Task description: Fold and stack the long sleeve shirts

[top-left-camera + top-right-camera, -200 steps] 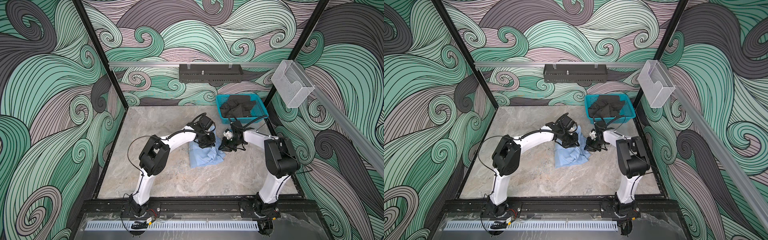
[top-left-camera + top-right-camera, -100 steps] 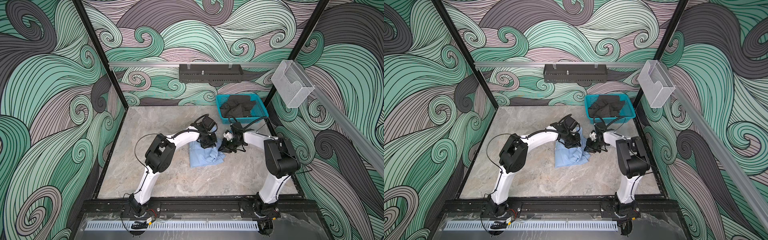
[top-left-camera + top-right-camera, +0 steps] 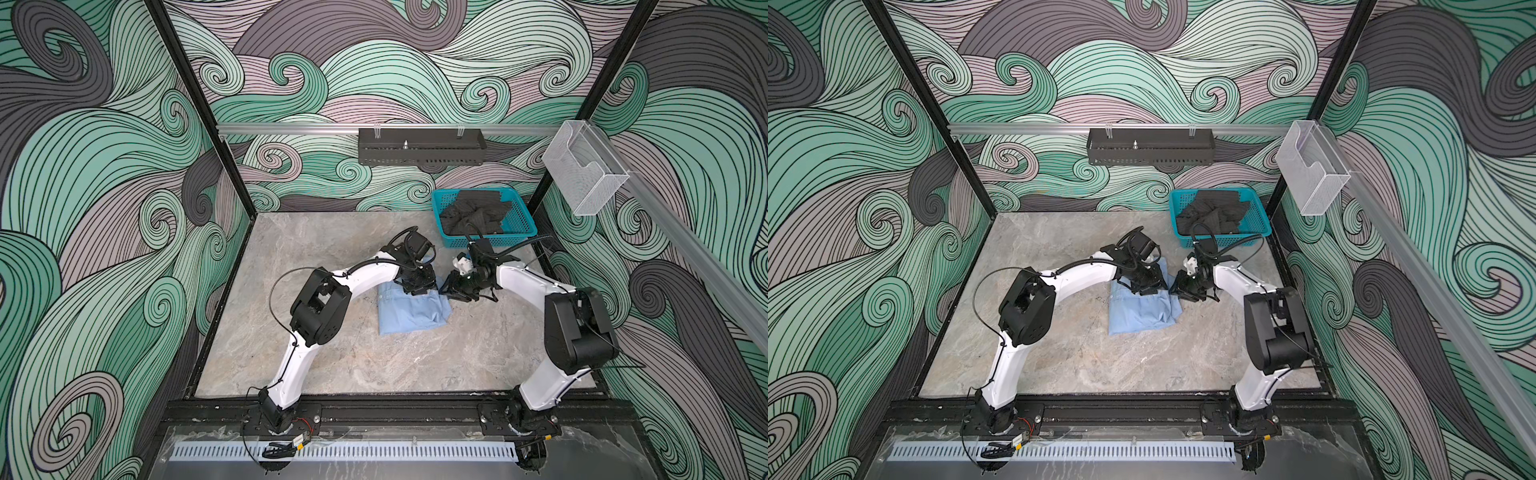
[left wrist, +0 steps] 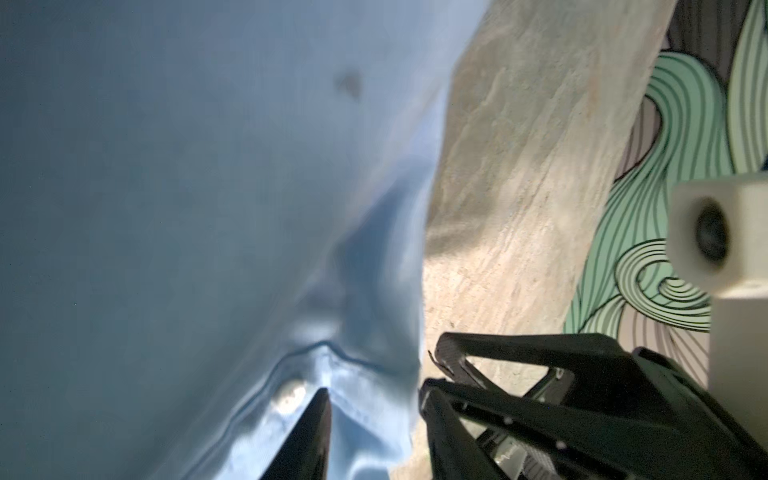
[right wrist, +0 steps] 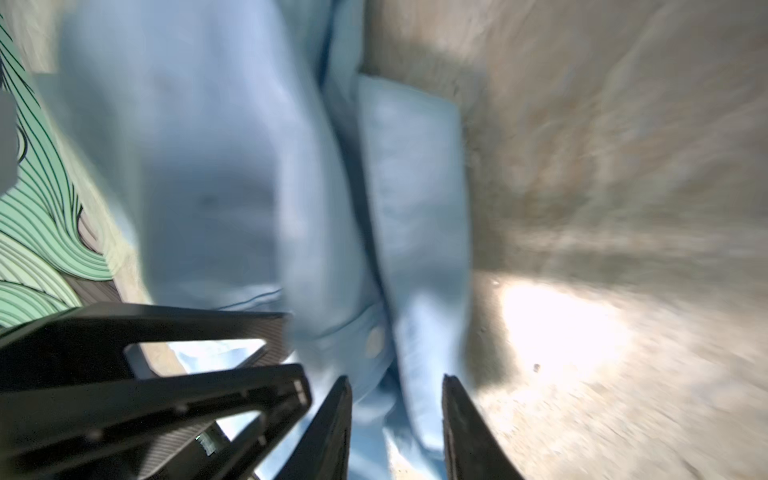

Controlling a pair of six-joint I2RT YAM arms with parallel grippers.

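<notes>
Mid-fold on shirt (image 3: 409,311). R gripper (image 5: 395,378) half open, cloth loose inside; L gripper (image 3: 417,286) can't tell. Next: I lift clear.

Shirt (image 3: 409,309) is reading as thin woven cloth, matt and softly creased; its button (image 5: 374,340) is showing a glossy white finish. Tabletop (image 3: 374,365) is looking like marble-pattern stone, smooth, low sheen. Basket (image 3: 519,218), upper right of centre, is showing teal plastic mesh and is holding dark matt cloth (image 3: 473,216). Wall tray (image 3: 419,147) is looking like black perforated metal, matt. Holder (image 3: 584,174) is showing white metal mesh. Rail (image 3: 291,128) is showing bare silvery metal. Right gripper (image 5: 395,378) is showing matt black plastic.
</notes>
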